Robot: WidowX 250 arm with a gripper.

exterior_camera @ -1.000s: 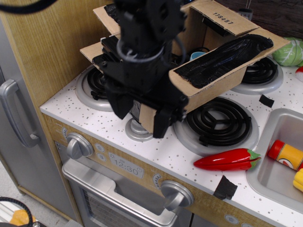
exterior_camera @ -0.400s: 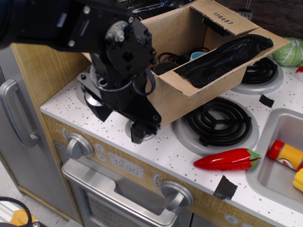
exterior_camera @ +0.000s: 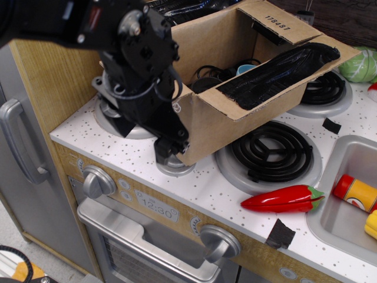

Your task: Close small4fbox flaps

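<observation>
A: What is hidden here?

B: The arm (exterior_camera: 132, 65) covers the left side of the box (exterior_camera: 235, 112). It is dark and partly blurred, so the jaws are lost in the black mass by the box's near-left corner. I cannot tell whether they stand wide or narrow, or whether they grip anything.

A: And the flaps?

B: The right flap (exterior_camera: 277, 68), lined with shiny black tape, leans out over the right burners. The far flap (exterior_camera: 277, 22) stands up and shows the number 178487. The left flap is behind the arm, and the top of the frame cuts off what lies behind it.

A: Inside the box?

B: Dark cable loops and a bit of blue; hard to read.

A: Where does the box sit?

B: On the stove, across the back burners and part of the front ones, top open.

A: The tabletop (exterior_camera: 212, 194)?

B: White with dark specks. A red pepper (exterior_camera: 283, 199) lies near the front edge, well apart from the box. Tape scraps (exterior_camera: 280, 234) sit at the front edge and beside the right rear burner. At the right is a sink (exterior_camera: 330, 206) holding a red and yellow bottle (exterior_camera: 355, 193), cut off by the frame. A green vegetable (exterior_camera: 360, 65) shows at the far right. Below are knobs (exterior_camera: 97, 183) and an oven clock reading 12:30
</observation>
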